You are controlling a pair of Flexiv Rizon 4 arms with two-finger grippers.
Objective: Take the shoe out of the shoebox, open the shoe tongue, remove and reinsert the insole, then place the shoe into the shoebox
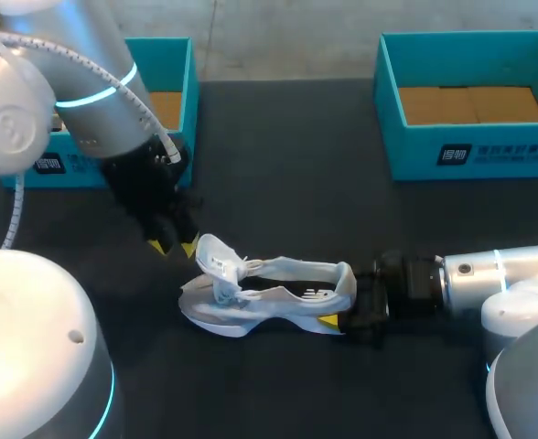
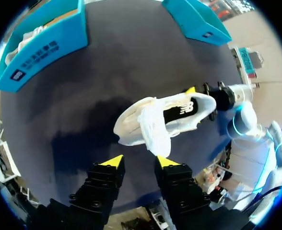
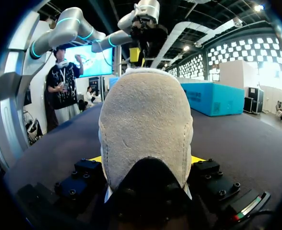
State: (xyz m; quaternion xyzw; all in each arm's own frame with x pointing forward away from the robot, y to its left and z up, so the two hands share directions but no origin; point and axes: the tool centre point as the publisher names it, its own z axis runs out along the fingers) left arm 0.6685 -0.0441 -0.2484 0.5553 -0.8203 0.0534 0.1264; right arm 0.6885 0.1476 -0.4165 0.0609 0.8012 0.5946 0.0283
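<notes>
Head view: the shoe [image 1: 269, 293] lies at the worktop's [image 1: 287, 155] centre. The right jaws clamp its heel at three o'clock, anchoring it. The left jaws, apart, hover at its ten o'clock beside the raised tongue [image 1: 216, 254], seemingly ready to pull it open.

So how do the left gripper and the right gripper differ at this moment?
The left gripper is open and holds nothing; the right gripper is shut on the heel of the white shoe. The left gripper points down near the shoe's toe end; the right gripper lies level, low over the table. Both have yellow tips and face the same shoe.
</notes>
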